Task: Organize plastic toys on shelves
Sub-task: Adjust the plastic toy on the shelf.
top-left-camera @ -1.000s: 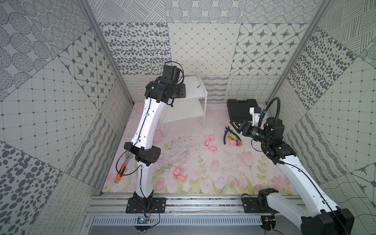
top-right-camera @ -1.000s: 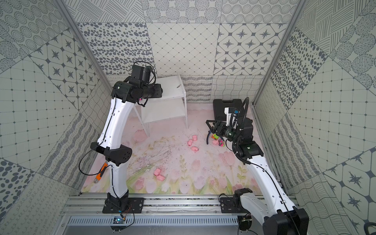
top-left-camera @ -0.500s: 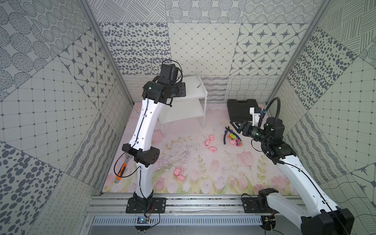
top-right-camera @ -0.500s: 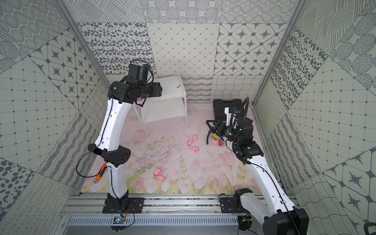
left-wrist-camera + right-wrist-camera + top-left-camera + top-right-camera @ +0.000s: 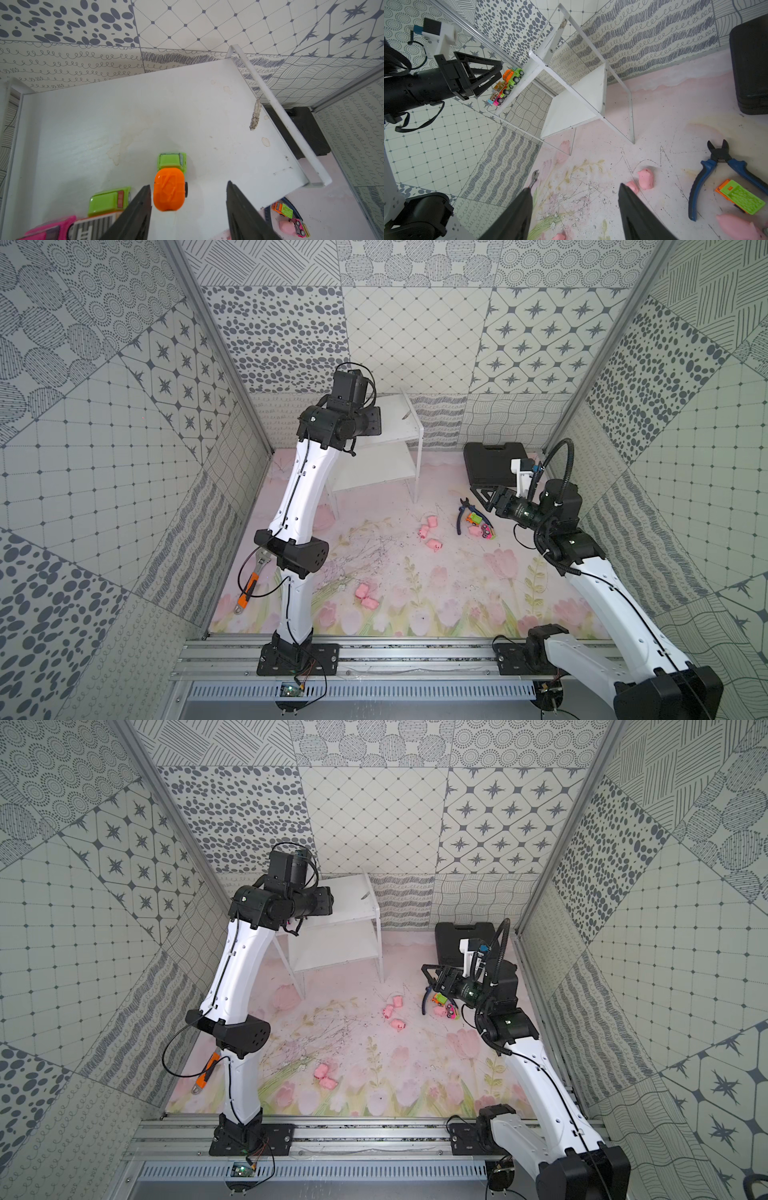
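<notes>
Left gripper (image 5: 188, 185): mine, jaws apart and empty, hovering over the top board of the rack (image 5: 145, 116).
Orange truck (image 5: 169, 187): on its wheels on that board, between my jaws, close to one finger and clear of the other.
Neighbours: green truck (image 5: 108, 200) and pink car (image 5: 52, 230), parked just outside that nearer finger.
Step, I judge: let-go made; the retreat comes next.
How: keep wide and draw straight back with no sideways swing, since a nudged wheeled toy would roll.
Right gripper (image 5: 574, 187): open, empty, high over the floor, pigs (image 5: 645, 178) just ahead.
</notes>
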Controlling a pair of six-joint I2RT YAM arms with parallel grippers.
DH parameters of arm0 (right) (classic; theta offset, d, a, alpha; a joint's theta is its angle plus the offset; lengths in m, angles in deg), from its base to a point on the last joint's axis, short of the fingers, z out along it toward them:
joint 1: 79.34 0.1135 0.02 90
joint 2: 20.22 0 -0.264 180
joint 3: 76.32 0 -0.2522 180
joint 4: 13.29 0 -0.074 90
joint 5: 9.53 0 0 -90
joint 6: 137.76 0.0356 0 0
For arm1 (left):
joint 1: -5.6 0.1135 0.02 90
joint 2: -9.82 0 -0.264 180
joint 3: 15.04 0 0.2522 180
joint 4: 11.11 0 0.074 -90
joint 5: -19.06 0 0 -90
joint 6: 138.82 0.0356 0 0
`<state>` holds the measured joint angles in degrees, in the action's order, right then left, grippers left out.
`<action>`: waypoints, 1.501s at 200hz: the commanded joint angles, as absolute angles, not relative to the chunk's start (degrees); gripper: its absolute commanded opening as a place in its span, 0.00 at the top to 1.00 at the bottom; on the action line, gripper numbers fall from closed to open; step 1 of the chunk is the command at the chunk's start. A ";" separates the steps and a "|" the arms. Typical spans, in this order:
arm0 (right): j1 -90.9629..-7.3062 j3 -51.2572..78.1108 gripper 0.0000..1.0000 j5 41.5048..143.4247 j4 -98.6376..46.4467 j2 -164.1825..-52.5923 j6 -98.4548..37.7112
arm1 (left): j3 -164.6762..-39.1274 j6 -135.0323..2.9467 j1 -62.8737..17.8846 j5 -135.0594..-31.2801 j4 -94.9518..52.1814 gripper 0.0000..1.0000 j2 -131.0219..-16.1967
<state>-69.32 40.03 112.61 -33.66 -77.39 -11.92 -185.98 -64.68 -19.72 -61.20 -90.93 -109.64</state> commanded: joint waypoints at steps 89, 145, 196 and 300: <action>-70.18 39.78 0.30 112.99 -31.09 -76.47 -11.28 | -186.82 -63.00 -19.25 -59.69 -88.66 0.40 -111.55; -70.37 39.80 0.30 113.01 -30.91 -76.31 -11.12 | -186.82 -62.89 -19.26 -59.43 -89.42 0.44 -111.84; -70.54 39.87 0.30 113.11 -30.91 -76.20 -11.03 | -186.82 -62.90 -19.23 -59.40 -90.15 0.50 -111.90; -70.64 39.91 0.30 113.25 -31.01 -75.70 -10.93 | -186.74 -63.26 -19.27 -59.34 -91.98 0.65 -111.40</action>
